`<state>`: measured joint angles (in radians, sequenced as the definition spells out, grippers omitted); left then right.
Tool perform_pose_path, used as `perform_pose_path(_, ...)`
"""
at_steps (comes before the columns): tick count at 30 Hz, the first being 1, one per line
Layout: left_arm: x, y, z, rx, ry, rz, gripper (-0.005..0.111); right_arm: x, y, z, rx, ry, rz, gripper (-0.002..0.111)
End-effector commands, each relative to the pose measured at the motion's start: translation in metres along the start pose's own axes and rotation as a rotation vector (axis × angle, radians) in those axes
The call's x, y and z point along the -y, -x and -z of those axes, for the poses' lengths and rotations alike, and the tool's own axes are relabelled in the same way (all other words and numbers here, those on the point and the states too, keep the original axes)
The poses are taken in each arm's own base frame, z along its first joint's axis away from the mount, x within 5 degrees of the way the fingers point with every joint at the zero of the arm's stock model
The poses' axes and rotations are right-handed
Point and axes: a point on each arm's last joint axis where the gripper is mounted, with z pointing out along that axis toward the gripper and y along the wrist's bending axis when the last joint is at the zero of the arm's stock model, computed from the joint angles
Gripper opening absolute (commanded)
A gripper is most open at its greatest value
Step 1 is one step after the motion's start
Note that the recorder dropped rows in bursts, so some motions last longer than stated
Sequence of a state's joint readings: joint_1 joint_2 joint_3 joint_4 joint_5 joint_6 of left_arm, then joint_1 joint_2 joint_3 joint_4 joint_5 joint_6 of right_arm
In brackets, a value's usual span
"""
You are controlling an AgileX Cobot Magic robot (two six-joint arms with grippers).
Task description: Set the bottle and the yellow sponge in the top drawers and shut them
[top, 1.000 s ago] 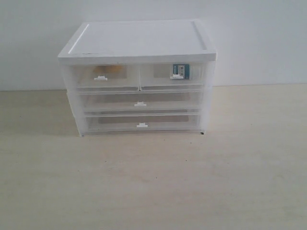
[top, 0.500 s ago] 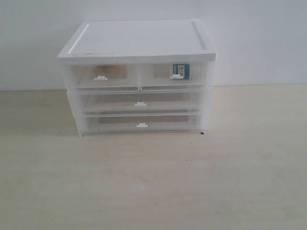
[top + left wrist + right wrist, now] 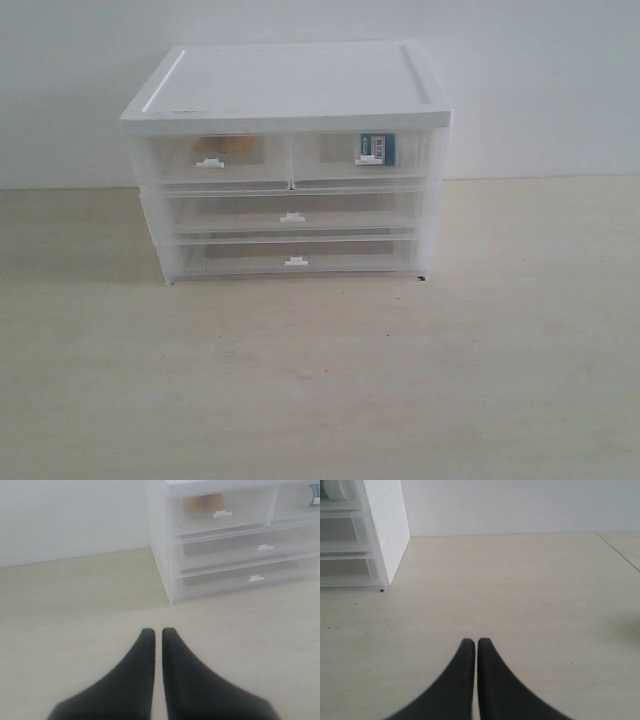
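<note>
Clear plastic top drawers: both look pushed in flush with the front of the cabinet, white handles in line, well ahead of both pairs of jaws
Bottle: inside the right top drawer, its teal label showing through the front; ahead of the right jaws and off toward the left arm's side, well apart
Yellow sponge: a dull yellow patch inside the left top drawer; ahead of the left jaws and toward the right arm's side, well apart
Left gripper: jaws drawn together to a thin slit, nothing between them, over bare table
Right gripper: jaws likewise together, tips all but touching, empty
Step in hand: by the look of it the task is done, with both things stowed and both drawers closed
Next move: likely none; if a front proves slightly proud, a gentle nudge on its handle with closed tips would seat it
</note>
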<state>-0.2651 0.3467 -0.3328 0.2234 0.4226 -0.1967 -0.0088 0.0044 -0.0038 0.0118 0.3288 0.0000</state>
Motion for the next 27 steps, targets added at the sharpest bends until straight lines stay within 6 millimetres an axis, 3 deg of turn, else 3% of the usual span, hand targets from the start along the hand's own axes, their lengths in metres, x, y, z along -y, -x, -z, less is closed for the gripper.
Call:
perform_pose_path(1,-0.002,-0.014,0.010,0.069,0.017,-0.007,0.004,0.000,0.000,0.000,0.007,-0.002,-0.002,0.000)
perform_pose_path(14,-0.004,-0.054,0.001,0.066,0.081,0.015,0.004,0.000,0.000,0.000,0.007,-0.002,-0.002,0.000)
perform_pose_path(27,-0.005,-0.071,0.004,0.107,0.122,0.029,0.004,0.000,0.000,0.000,0.007,-0.002,-0.002,0.000)
